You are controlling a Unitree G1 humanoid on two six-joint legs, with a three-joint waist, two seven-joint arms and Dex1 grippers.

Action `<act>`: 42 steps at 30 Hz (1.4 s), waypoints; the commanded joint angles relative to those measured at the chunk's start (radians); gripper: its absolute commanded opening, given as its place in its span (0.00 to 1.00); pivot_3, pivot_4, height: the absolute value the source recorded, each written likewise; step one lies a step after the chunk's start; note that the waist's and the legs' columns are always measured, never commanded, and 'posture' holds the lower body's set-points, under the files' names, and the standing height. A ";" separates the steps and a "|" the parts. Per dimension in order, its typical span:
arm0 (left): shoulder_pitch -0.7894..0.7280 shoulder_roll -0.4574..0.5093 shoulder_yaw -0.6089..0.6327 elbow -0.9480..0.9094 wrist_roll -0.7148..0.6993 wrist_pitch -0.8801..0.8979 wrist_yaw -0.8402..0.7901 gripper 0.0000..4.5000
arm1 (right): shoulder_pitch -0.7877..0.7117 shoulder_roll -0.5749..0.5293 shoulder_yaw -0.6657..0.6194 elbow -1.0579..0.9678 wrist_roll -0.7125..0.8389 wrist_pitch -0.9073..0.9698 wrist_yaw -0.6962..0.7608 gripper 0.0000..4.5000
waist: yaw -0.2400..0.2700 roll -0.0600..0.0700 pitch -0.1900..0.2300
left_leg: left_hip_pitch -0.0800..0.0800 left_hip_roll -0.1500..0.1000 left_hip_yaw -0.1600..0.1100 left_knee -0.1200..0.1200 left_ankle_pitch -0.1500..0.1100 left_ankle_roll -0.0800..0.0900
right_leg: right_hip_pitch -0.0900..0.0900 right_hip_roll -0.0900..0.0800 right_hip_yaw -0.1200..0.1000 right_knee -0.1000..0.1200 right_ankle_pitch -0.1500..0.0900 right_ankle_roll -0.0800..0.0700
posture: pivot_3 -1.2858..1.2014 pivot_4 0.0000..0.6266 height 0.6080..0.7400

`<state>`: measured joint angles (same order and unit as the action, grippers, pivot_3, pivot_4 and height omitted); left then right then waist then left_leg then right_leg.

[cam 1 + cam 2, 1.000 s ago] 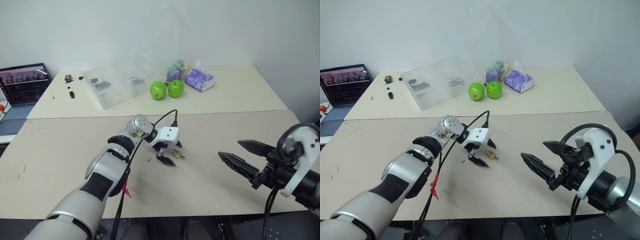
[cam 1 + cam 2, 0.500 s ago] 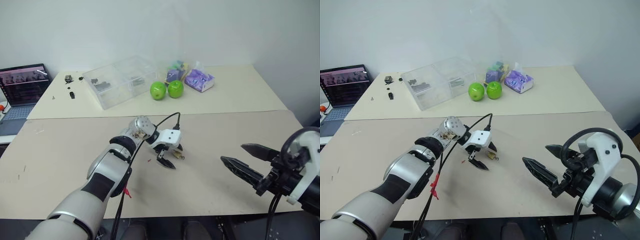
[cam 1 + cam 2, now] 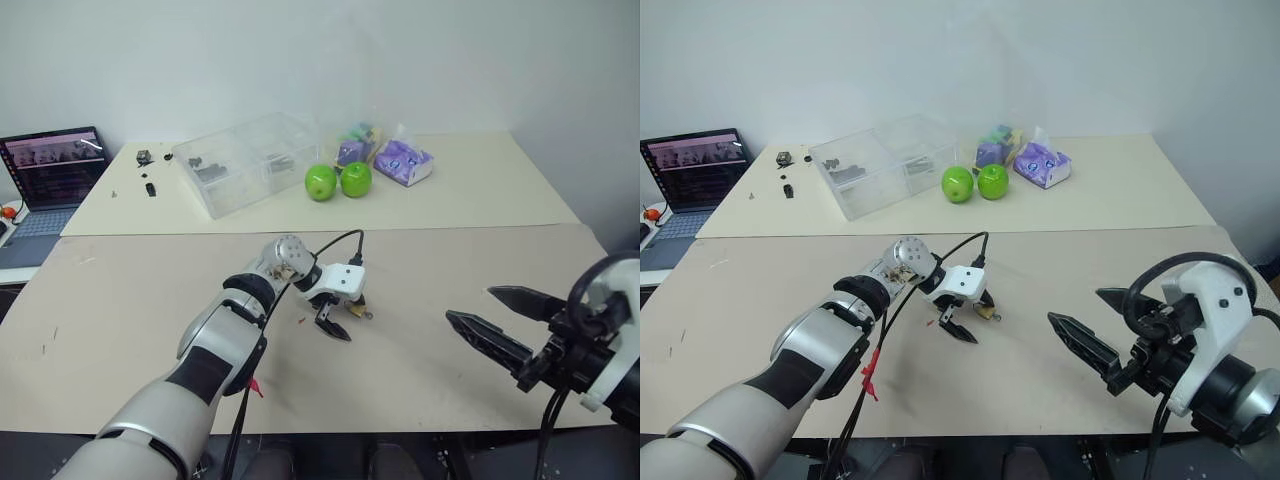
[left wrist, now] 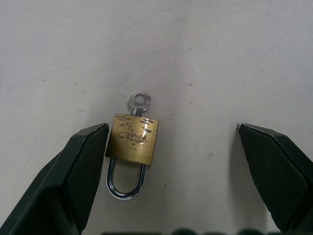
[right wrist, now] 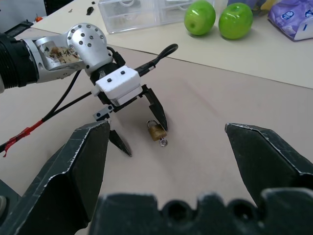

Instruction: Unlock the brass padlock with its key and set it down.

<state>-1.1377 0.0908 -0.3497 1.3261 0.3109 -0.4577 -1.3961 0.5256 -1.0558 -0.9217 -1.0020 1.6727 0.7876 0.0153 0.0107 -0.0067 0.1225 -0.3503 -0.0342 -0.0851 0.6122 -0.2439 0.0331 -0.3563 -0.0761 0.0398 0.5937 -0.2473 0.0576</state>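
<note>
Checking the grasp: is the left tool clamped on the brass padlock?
No, the left tool stands open around the brass padlock, which lies on the table.

A pale beige table (image 3: 480,270) carried a small brass padlock (image 4: 132,142) with a silver key (image 4: 138,104) in it, two green apples (image 3: 338,181), a clear plastic box (image 3: 245,160) and a purple packet (image 3: 402,160).

The brass padlock (image 4: 132,139) lies on the table (image 4: 220,58) between the left gripper's (image 4: 171,161) fingers, just beside one finger (image 4: 80,161), the key (image 4: 139,104) sticking out past the fingertips.
</note>
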 commanded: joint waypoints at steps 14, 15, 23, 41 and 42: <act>0.008 -0.017 0.040 -0.005 -0.026 0.014 -0.108 0.22 | -0.036 -0.048 -0.015 -0.004 0.009 -0.043 -0.033 1.00 | 0.000 0.000 0.000 | -0.001 0.000 0.000 0.000 0.000 0.001 | 0.000 0.000 0.000 0.000 0.000 0.000 | 0.52 0.24 1.00; 0.008 -0.019 0.047 -0.007 -0.033 0.017 -0.104 0.22 | -0.041 -0.049 -0.008 -0.002 0.007 -0.044 -0.034 1.00 | 0.000 0.000 0.000 | -0.001 0.000 0.000 0.000 0.000 0.001 | 0.000 0.000 0.000 0.000 0.000 -0.001 | 0.52 0.24 1.00; -0.045 0.021 0.176 -0.053 -0.161 0.125 -0.145 0.22 | -0.084 -0.093 0.104 0.044 -0.130 -0.001 0.084 1.00 | -0.006 0.000 0.000 | -0.001 0.000 0.000 0.000 0.000 0.001 | -0.001 0.000 0.000 0.000 0.000 0.000 | 0.52 0.24 1.00; 0.187 0.399 -0.140 -0.977 -0.732 1.162 -0.218 0.22 | -0.614 -0.175 1.127 0.534 -1.766 -0.816 0.482 1.00 | -0.032 0.014 -0.007 | -0.002 0.002 -0.001 0.004 0.000 0.000 | -0.016 0.005 0.002 0.006 -0.002 0.002 | 0.52 0.24 1.00; 0.186 0.404 -0.146 -0.989 -0.743 1.181 -0.218 0.22 | -0.595 -0.158 1.128 0.539 -1.784 -0.862 0.484 1.00 | -0.029 0.014 -0.007 | -0.002 0.003 -0.001 0.004 0.000 0.000 | -0.015 0.005 0.002 0.005 -0.002 0.001 | 0.52 0.24 1.00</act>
<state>-0.9488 0.4825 -0.4804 0.3959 -0.3826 0.6690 -1.6073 -0.0889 -1.2377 0.1995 -0.4750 -0.0233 0.0619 0.5022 -0.0179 0.0074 0.1156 -0.3519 -0.0317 -0.0854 0.6163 -0.2435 0.0326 -0.3713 -0.0712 0.0419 0.5987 -0.2478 0.0571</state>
